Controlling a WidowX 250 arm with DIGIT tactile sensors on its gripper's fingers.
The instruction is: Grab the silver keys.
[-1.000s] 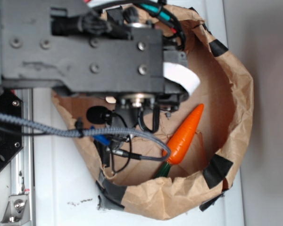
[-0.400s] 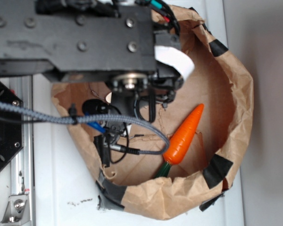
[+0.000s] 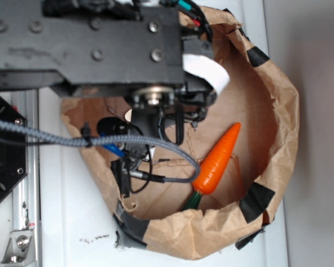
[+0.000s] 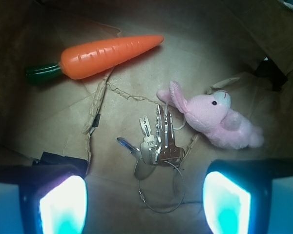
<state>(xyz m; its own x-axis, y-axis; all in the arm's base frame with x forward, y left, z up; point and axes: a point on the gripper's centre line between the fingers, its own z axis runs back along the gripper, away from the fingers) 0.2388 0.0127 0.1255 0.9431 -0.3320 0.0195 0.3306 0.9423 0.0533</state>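
The gripper (image 4: 145, 202) hangs spread wide and empty above the keys (image 4: 154, 144), which lie on the paper bag (image 4: 63, 122) floor just left of the pink bunny (image 4: 212, 119). Only its two glowing fingertips (image 4: 63, 204) show, cut off at the bottom edge. From outside, the arm (image 3: 100, 50) hides the keys and bunny, leaving just the carrot (image 3: 217, 161) visible.

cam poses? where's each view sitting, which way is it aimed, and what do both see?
Exterior: overhead, aimed straight down on the paper bag; the black arm and its cables block most of the inside.
Wrist: on the arm, aimed down into the bag at the silver keys and pink bunny; both fingertips of the open gripper frame the bottom edge.
Shared: the toy carrot and the bag floor. The keys and bunny show only in the wrist view.
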